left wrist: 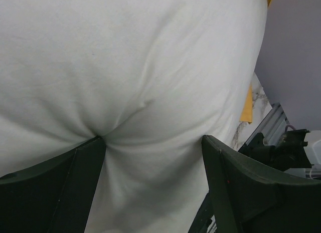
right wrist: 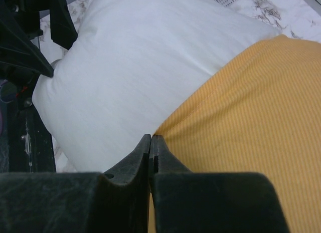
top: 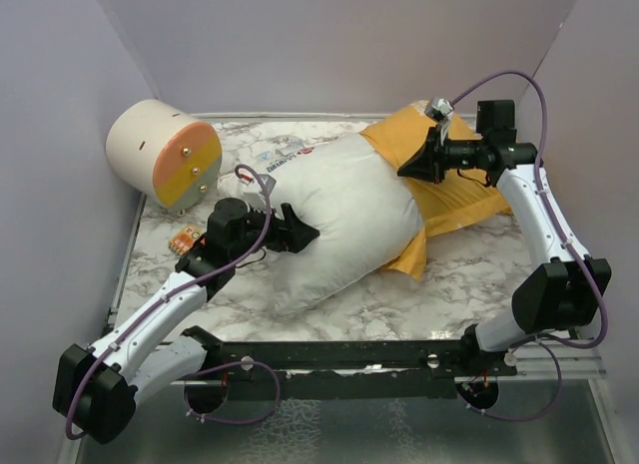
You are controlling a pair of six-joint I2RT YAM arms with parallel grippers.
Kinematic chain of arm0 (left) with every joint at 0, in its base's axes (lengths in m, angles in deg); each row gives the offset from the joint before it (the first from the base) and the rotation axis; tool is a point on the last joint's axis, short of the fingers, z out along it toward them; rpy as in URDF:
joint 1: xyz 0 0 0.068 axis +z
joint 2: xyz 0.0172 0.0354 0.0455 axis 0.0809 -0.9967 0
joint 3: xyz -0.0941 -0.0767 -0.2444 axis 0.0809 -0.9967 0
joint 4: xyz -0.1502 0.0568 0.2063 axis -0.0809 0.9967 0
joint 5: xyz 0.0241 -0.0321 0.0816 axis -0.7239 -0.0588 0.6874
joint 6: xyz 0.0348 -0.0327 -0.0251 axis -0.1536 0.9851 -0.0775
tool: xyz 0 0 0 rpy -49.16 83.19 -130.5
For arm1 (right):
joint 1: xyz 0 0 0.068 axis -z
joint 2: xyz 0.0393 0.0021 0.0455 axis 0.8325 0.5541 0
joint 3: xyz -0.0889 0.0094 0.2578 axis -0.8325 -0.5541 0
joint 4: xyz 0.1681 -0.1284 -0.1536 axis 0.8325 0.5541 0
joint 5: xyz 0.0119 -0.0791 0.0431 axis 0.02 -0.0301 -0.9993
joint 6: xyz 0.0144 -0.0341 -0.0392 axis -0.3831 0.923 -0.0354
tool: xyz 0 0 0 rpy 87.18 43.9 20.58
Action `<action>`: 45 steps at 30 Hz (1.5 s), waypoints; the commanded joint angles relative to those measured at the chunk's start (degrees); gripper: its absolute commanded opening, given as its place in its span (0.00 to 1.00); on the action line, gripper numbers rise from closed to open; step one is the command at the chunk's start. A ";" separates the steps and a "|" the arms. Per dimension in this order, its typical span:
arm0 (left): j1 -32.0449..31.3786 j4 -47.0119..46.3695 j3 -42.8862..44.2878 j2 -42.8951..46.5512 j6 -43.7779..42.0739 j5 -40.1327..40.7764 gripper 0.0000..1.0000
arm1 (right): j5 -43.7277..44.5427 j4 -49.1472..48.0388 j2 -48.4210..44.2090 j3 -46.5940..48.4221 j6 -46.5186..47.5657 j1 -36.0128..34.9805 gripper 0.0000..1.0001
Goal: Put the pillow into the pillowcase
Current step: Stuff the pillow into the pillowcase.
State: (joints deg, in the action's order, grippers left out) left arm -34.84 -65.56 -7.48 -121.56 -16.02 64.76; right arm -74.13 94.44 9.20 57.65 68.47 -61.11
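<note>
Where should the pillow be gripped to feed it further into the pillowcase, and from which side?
Probably pinch the pillow at its bare bulging end, coming from the left, opposite the pillowcase mouth: that end lies uncovered, the other tucked inside.

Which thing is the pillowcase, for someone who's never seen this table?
Start at the big white pillow lying across the marble table. Follow it to its far-right end: the pillowcase is the flat orange-yellow cloth pulled over that end. Unlike the orange-faced cylinder at far left, it is thin, limp fabric.
</note>
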 commanded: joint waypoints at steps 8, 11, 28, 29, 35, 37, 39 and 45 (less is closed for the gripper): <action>-0.26 9.13 6.47 3.77 -5.55 -1.68 0.81 | -0.87 -4.48 -4.49 -5.51 -1.80 -0.48 0.01; -0.29 10.95 8.61 3.90 -6.57 -0.67 0.81 | -1.03 -5.13 -5.33 -6.42 -2.12 -0.52 0.01; -0.29 28.02 11.96 1.44 -11.15 4.83 0.84 | -1.27 -7.97 -7.21 -9.37 -3.04 -0.52 0.01; -0.25 26.86 11.17 1.28 -10.80 4.83 0.85 | -1.37 -8.04 -7.19 -9.41 -3.08 -0.45 0.01; 1.62 13.80 5.22 0.53 -5.87 -2.27 0.95 | -2.63 -8.75 -6.88 -9.86 -3.73 -0.51 0.01; 3.51 10.40 3.16 -0.18 -4.40 -5.50 0.96 | -2.72 -8.71 -6.63 -9.76 -3.78 -0.51 0.01; 5.68 7.70 1.58 -0.52 -2.73 -8.24 0.96 | -2.59 -8.59 -6.63 -9.71 -3.75 -0.52 0.01; 8.05 3.47 -0.28 -0.57 -0.59 -10.54 0.96 | -2.43 -8.76 -6.68 -9.73 -3.82 -0.52 0.01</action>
State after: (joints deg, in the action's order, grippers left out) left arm -27.56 -55.42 -6.65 -121.56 -19.06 57.70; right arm -73.32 86.53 3.82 48.25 65.74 -61.11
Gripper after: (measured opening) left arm 0.963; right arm 0.014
